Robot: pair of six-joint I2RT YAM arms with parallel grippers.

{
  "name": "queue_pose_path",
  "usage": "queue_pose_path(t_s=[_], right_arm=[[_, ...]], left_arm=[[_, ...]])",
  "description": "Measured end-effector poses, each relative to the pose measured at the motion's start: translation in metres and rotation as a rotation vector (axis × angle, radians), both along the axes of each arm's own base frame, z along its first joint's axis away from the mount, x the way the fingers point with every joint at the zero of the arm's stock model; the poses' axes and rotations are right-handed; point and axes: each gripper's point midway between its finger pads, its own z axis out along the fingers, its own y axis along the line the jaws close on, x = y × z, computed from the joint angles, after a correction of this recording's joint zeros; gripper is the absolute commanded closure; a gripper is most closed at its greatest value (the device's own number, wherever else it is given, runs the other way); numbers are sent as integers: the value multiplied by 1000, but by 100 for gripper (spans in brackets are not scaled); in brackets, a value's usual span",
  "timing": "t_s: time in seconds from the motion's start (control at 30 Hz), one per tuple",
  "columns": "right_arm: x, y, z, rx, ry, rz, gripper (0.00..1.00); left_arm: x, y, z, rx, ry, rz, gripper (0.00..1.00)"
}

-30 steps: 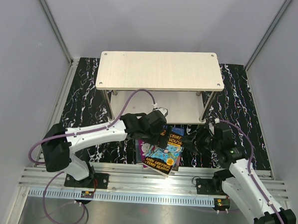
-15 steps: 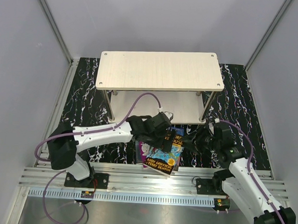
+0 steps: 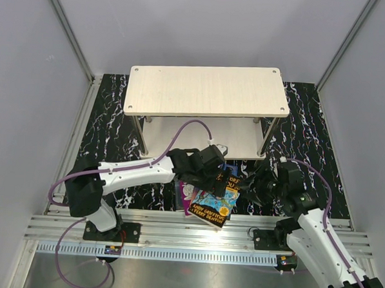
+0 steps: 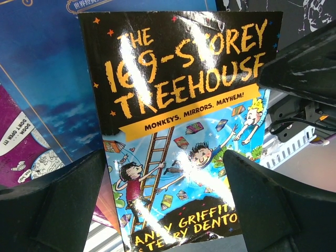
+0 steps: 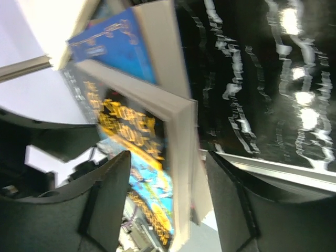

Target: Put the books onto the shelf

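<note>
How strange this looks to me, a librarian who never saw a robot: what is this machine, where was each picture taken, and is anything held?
Two white-and-black arms stand side by side. One picture looks down from above; the other two come from cameras on each wrist. On the black marbled mat stand a pale wooden two-tier shelf and a pile of paperbacks. The left hand hangs wide open over the top blue-and-yellow Treehouse book, holding nothing. The right hand straddles that book's edge; whether it grips, I cannot tell.

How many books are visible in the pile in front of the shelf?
4: the Treehouse book lies on top, a blue book is under it, a purple book shows at the left of the left wrist view, and a dark grey book shows at the pile's left edge from above. More may be hidden beneath.
</note>
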Motion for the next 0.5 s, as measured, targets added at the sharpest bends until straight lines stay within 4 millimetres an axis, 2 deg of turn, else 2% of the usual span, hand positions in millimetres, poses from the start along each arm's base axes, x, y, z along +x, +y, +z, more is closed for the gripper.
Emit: queue_pose_path(t_s=[0.07,0.23,0.5], right_arm=[[-3,-4,-6,-32,17,-1,27],[-8,-11,-20,-96,55,10,26],[4,-3,-19,-33,20,-14,27]], left_arm=[[0,0,0,1,0,0,2],[0,0,0,1,0,0,2],[-1,-1,-1,-2,5,-3,2]])
